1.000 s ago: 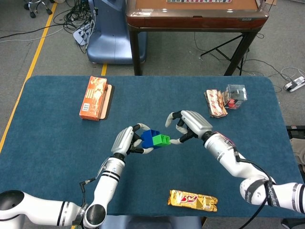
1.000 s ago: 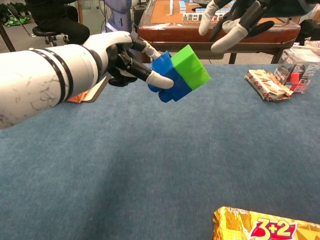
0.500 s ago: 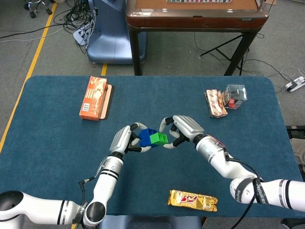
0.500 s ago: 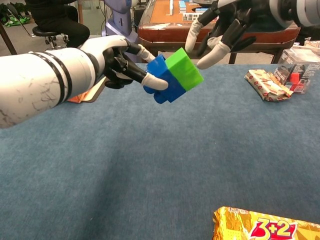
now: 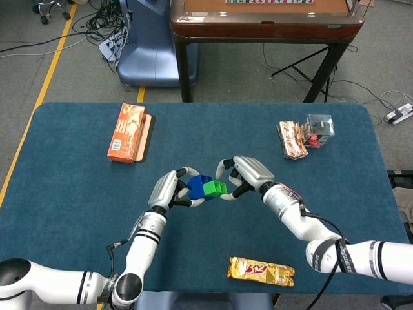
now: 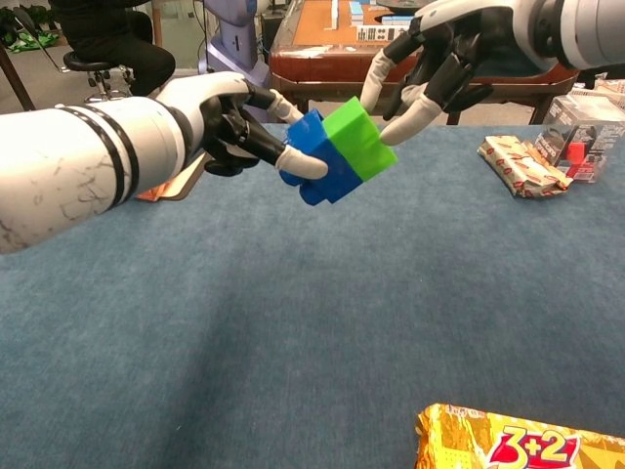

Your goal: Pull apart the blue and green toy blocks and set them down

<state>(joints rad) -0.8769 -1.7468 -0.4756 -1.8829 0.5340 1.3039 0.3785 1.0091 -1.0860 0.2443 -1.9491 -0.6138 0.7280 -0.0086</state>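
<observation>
While my left hand pinches blue block above table, joined green block points rightward; my right hand fingers spread, closing round green end, grip unconfirmed.

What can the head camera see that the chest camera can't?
Only the head view shows the whole orange box and the whole snack bar. Only the chest view shows the blocks from the side, held above the table. Both show the left robot hand holding the blue block, joined to the green block, with the right robot hand at the green one.
</observation>
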